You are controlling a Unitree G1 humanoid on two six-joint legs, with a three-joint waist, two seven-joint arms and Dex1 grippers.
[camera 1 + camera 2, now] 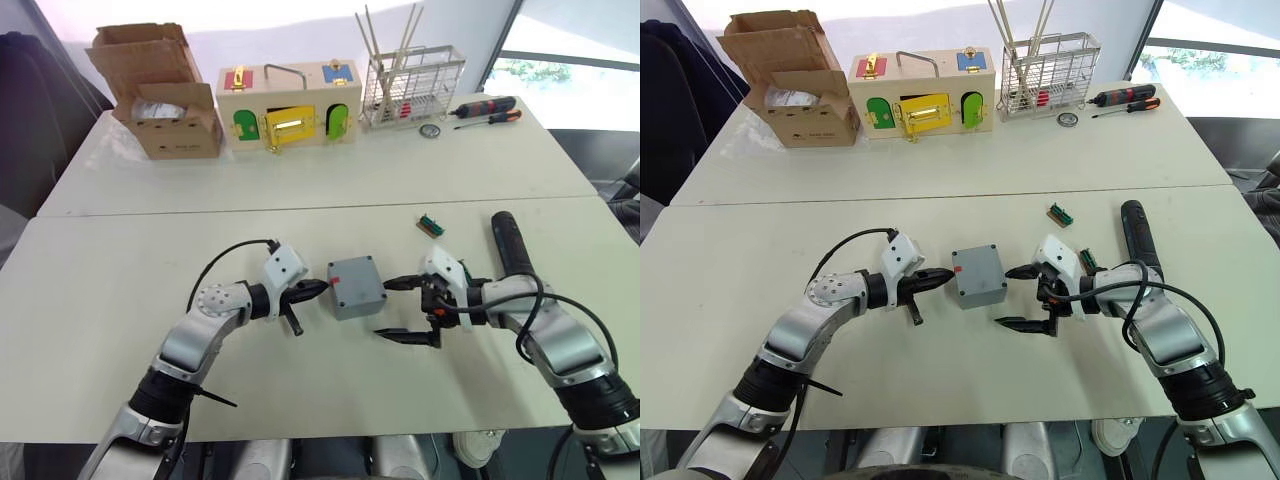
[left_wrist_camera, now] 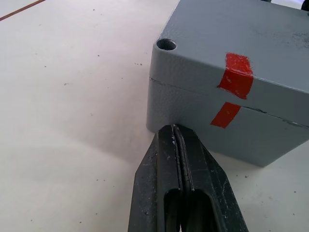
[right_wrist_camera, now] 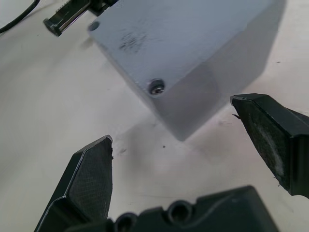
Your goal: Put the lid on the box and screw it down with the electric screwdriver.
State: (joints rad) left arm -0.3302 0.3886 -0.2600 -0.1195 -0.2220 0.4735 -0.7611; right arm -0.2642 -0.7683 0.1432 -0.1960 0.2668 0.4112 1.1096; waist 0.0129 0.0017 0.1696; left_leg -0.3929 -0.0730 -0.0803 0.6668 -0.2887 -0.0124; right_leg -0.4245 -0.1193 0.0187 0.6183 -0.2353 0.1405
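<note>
Half done: you had the lid [image 2: 231,34] seated on the box [image 2: 203,116]; screwdriver [image 1: 508,243] untouched on the worktop [image 1: 120,290]. Left fingers [image 2: 181,193] pressed together, right gripper [image 1: 400,310] spread.

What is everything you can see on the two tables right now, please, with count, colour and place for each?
Box: one, grey, near table centre, between the grippers.
Lid: one, grey, seated on the box, red tape marks across the seam.
Electric screwdriver: one, black, lying on the near table by the right arm.
Small green parts: two, near table, one beyond the right gripper, one right behind it.
Cardboard carton: one, brown, open, far table left.
Wooden latch box: one, coloured doors, far table middle.
Wire rack: one, holding sticks, far table right.
Hand screwdrivers: two, red-and-black, far right.
Left gripper: shut, tips at the box's side.
Right gripper: open, beside the box.
</note>
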